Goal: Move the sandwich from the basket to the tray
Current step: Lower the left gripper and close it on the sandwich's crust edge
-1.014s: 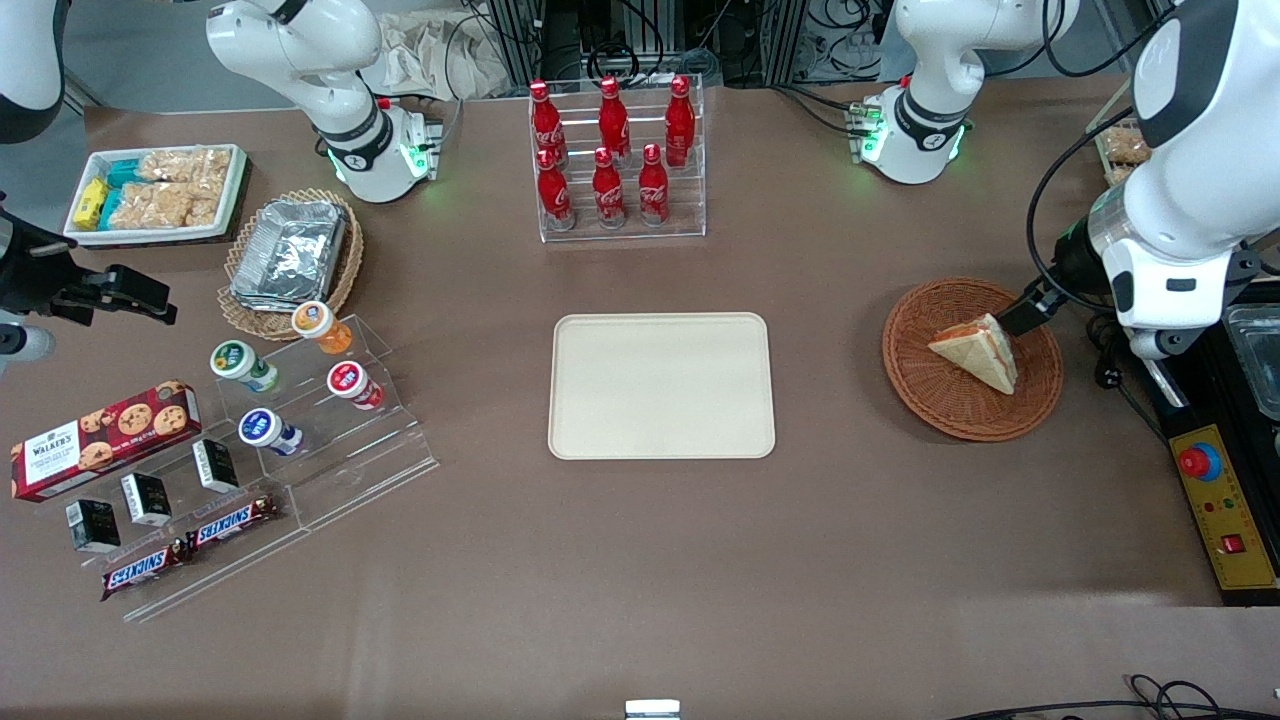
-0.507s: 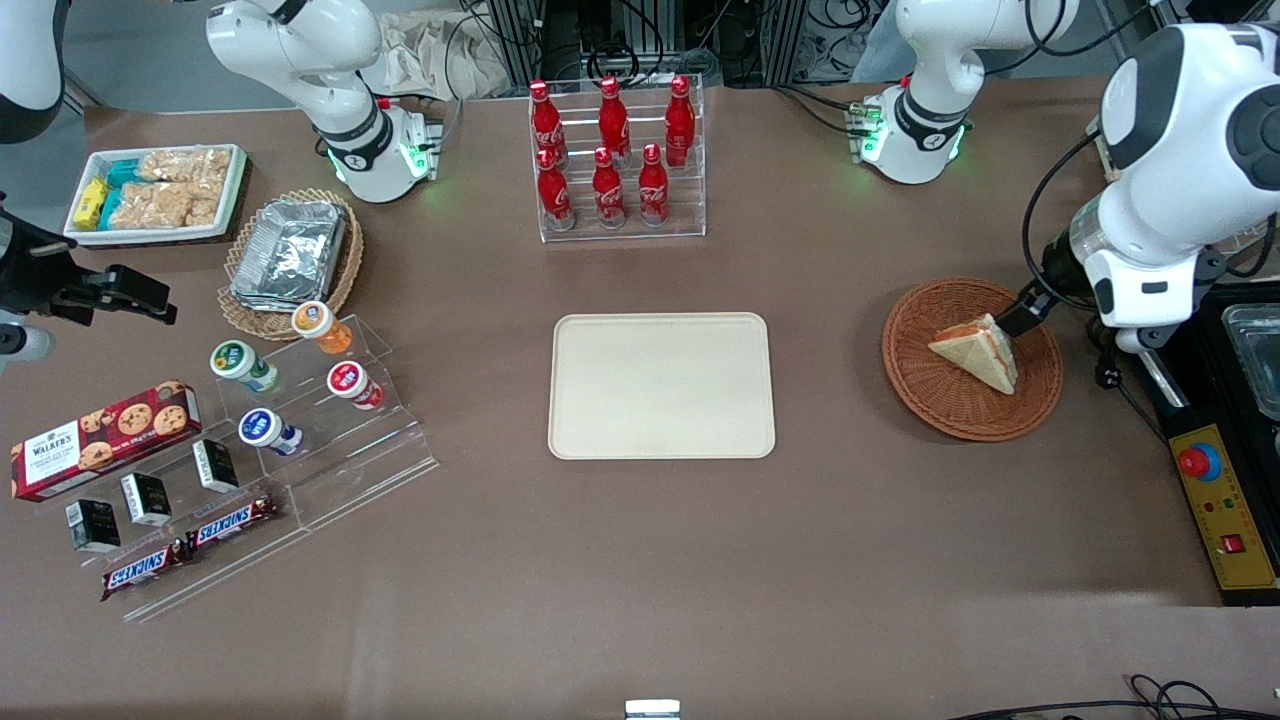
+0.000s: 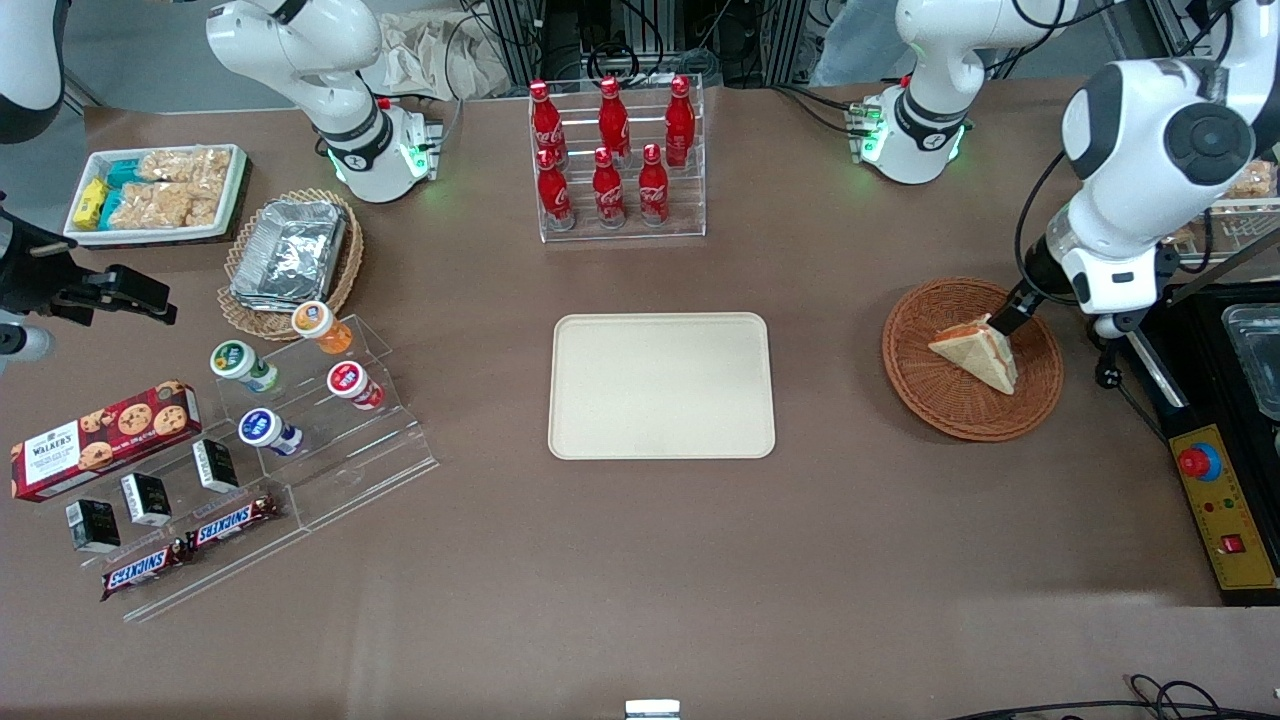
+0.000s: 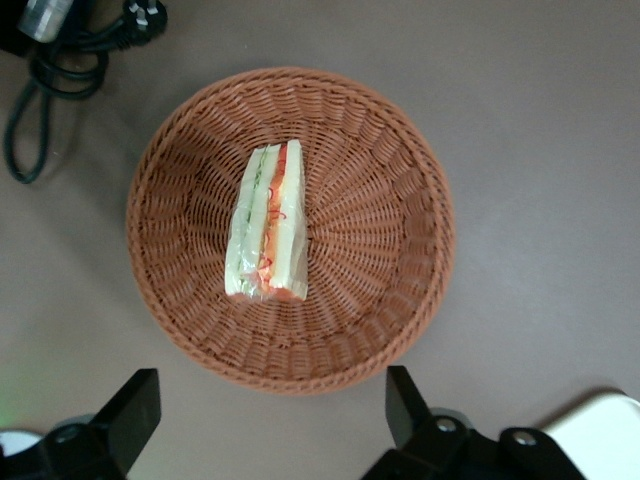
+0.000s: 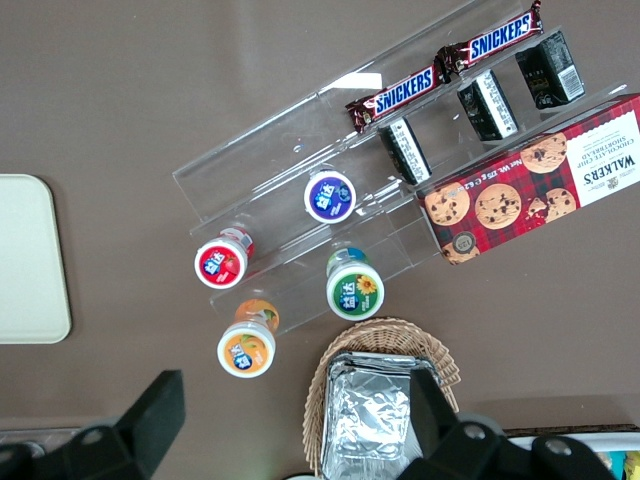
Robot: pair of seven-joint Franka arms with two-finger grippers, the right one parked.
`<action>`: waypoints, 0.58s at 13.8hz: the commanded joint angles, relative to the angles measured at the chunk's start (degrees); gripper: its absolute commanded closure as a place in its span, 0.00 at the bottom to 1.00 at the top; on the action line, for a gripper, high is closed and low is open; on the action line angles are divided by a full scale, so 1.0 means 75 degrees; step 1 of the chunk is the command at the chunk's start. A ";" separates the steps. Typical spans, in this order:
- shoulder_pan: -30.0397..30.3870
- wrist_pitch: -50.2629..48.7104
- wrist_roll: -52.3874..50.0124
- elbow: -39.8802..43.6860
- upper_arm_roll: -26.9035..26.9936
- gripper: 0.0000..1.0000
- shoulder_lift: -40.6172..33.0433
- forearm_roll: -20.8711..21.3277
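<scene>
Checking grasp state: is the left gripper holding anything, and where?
Nothing held. The gripper is open above the basket; the sandwich lies untouched inside.

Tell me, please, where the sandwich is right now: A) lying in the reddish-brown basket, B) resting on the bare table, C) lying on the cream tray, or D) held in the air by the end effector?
A: the sandwich lies in the basket, while the open end effector hovers above it with nothing between its fingers, and the tray has nothing on it.
</scene>
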 commanded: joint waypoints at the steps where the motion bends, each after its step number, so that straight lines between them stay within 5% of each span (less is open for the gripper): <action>1: 0.0137 0.1023 -0.0082 -0.0843 -0.0071 0.00 0.0021 0.0244; 8: 0.0219 0.2372 -0.0200 -0.1523 -0.0059 0.00 0.0643 0.0597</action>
